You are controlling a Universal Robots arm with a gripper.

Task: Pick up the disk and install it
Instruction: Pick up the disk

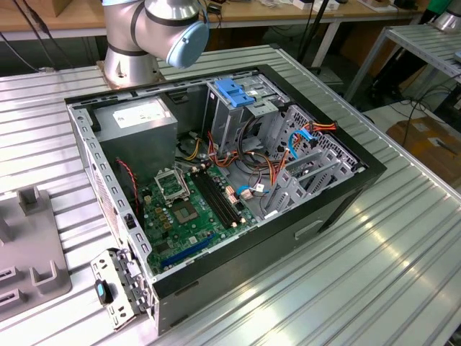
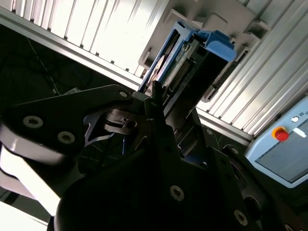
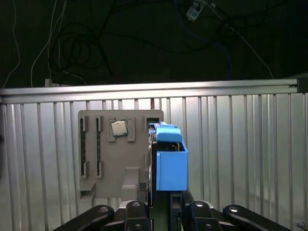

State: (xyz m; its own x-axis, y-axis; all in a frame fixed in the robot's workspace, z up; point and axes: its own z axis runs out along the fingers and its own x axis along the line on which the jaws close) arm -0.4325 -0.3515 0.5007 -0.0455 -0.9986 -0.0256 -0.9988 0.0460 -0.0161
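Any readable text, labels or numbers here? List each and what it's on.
Nothing reads cleanly.
White sticker on the power supply: print too small.
Teach pendant, second wrist view: marks beside its red button too blurred.
Processor chip on the grey holder: markings illegible.
Blue side of the disk, first wrist view: no print.

My hand (image 3: 163, 208) is black; the disk (image 3: 171, 166) shows bright blue rails; the holder (image 3: 113, 159) is grey, the surface (image 3: 240, 159) ribbed silver.

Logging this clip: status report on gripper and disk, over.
Gripper right at the silver-black rectangular disk with blue plastic rails. Disk on edge at grey slotted holder tray. Nothing blocking seen.
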